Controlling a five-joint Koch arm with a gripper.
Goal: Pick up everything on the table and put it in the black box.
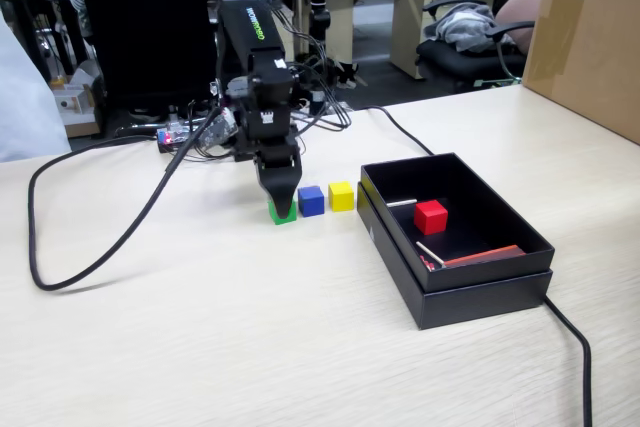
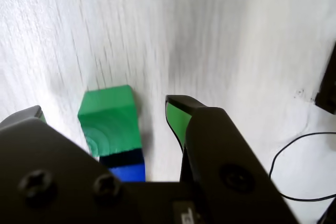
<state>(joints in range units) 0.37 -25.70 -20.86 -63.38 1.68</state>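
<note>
Tool [image 1: 279, 199] is down over the green cube [image 1: 283, 212], jaws parted, nothing gripped yet. The wrist view shows that cube [image 2: 109, 120] sitting between the fingers, roughly centred, with a gap on each side. Blue cube [image 1: 311, 200] sits just beside it, then the yellow cube [image 1: 341, 195]. Red cube [image 1: 431, 216] is already in the box [image 1: 480, 292] on the counter [image 1: 250, 347]. I'd say closing squarely is next, without nudging blue.
</note>
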